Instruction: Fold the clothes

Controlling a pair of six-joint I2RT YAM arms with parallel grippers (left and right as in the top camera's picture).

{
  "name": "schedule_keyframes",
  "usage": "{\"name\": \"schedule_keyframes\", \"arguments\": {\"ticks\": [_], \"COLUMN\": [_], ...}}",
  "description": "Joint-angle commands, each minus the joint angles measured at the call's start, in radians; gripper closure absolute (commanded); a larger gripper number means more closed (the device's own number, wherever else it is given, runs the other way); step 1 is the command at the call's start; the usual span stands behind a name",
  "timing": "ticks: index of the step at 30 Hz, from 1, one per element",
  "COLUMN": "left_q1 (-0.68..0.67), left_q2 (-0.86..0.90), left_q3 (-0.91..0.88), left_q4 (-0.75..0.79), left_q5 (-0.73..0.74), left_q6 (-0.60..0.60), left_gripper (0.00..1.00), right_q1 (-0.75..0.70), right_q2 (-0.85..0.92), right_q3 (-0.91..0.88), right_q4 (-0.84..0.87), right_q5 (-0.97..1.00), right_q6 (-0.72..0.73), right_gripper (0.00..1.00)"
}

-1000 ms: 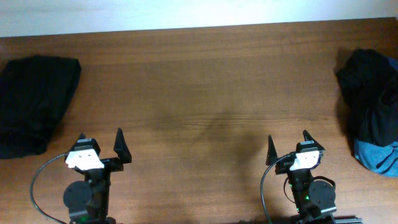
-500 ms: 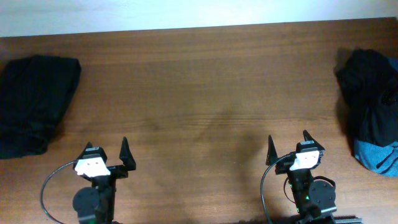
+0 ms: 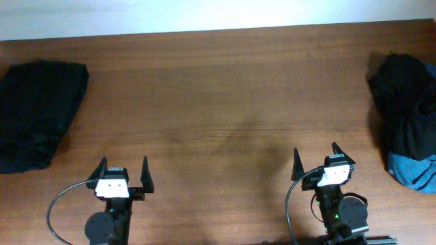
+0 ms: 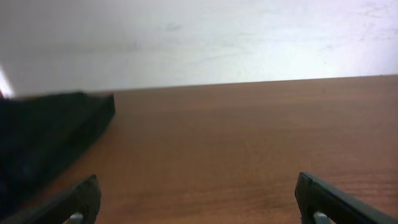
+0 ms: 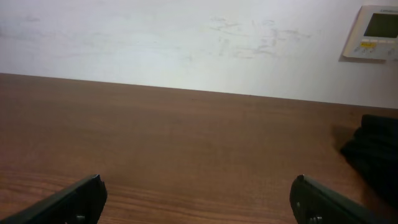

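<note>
**Table**: brown wood-grain top, smooth and faintly glossy, with the grain running lengthwise. It is carrying the black garment and the heap of clothes.

**Black garment**: soft, matte black fabric folded into a flat, roughly oblong bundle with rounded corners. It is lying against the table's left edge, toward the far left corner, and is running partly out of the overhead view. The left wrist view is showing it as a low dark slab with a squared end.

**Heap of clothes**: matte black cloth, crumpled, lumpy and deeply creased. It is sitting at the table's right edge.

**Blue piece**: blue fabric that is poking out at the near end of the heap, touching the black cloth.

**Left gripper**: two dark, pointed fingers on a white block. It is sitting at the near edge toward the left corner, with its fingers spread wide and holding nothing. It is well apart from the black garment, with table wood showing between them.

**Right gripper**: the same build, sitting at the near edge toward the right corner. Its fingers are standing wide apart with nothing between them. It is well apart from the heap.

**Cable**: thin and black, looping beside the left gripper.

**Wall**: white and lightly scuffed, rising behind the far edge.

**Control panel**: a pale box with a small screen, hanging on the wall.
</note>
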State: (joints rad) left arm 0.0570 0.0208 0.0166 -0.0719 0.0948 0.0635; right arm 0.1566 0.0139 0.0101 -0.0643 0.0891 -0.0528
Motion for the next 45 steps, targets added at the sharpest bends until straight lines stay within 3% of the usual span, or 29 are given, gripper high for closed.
{"name": "schedule_keyframes", "arguments": {"ticks": [1, 13, 45], "left_q1": [-0.032, -0.063, -0.063], "left_q2": [-0.016, -0.016, -0.014], "left_q3": [-0.008, -0.008, -0.007], "left_q4": [-0.008, -0.011, -0.011], "left_q5": [-0.050, -0.119, -0.114], "left_q6": [0.097, 0.061, 0.050], "left_gripper": [0.01, 0.01, 0.01], "right_q1": [-0.008, -0.008, -0.008], "right_q2": [-0.010, -0.010, -0.010], "right_q3": [-0.005, -0.005, -0.005], "right_q4": [-0.008, -0.008, -0.008], "right_q5": [0.009, 0.009, 0.009], "right_q6": [0.002, 0.002, 0.002], "right_gripper": [0.01, 0.01, 0.01]}}
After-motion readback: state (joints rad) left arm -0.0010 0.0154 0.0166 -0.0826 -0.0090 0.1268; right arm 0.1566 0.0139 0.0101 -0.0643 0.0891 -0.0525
